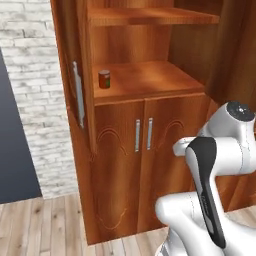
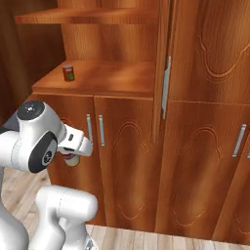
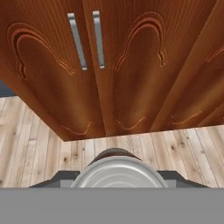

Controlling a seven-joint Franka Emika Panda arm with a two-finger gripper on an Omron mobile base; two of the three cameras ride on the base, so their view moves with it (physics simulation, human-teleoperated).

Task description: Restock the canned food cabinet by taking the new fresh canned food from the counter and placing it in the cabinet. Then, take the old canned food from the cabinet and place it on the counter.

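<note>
One old canned food (image 1: 104,79) stands upright on the open plank shelf of the canned food cabinet (image 1: 150,165), near the shelf's front-left corner, just above the two closed arch-carved lower doors (image 3: 87,78). The tool (image 3: 117,175) is pinching a second can (image 3: 118,171), grey lid toward the hand camera, held before those doors above the wood floor (image 3: 52,157).
</note>
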